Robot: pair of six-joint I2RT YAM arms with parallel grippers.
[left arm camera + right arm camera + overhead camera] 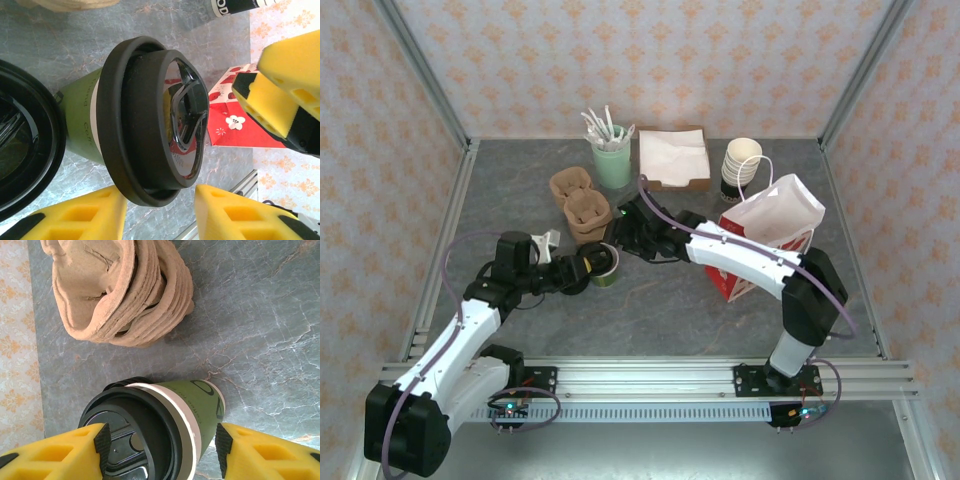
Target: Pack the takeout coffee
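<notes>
1. The coffee cup's black lid (150,120) sat tilted and off-centre over it, so the capping step looked unfinished.
2. The packing itself looked undone. The cup was neither in the stack of cardboard cup trays (582,205) nor in the red-and-white paper bag (775,215), which stood open well to the right.
3. The cup appeared to stand on the desk (500,200) near the middle, just in front of the trays and between the two arms.
4. The left pincer (157,200) was partly open and held the black lid by its edge. The lid's edge lay between its fingers.
5. The right pincer (162,440) stood wide and straddled the cup, with a finger on each side at about lid level. Bare desk showed between one finger (265,455) and the cup wall, so I judged it not to be gripping.
6. What remained, by my reckoning, was for the lid to be set and pressed onto the cup, and then for one pincer to take hold of the cup and carry it upright to a tray or the bag.
</notes>
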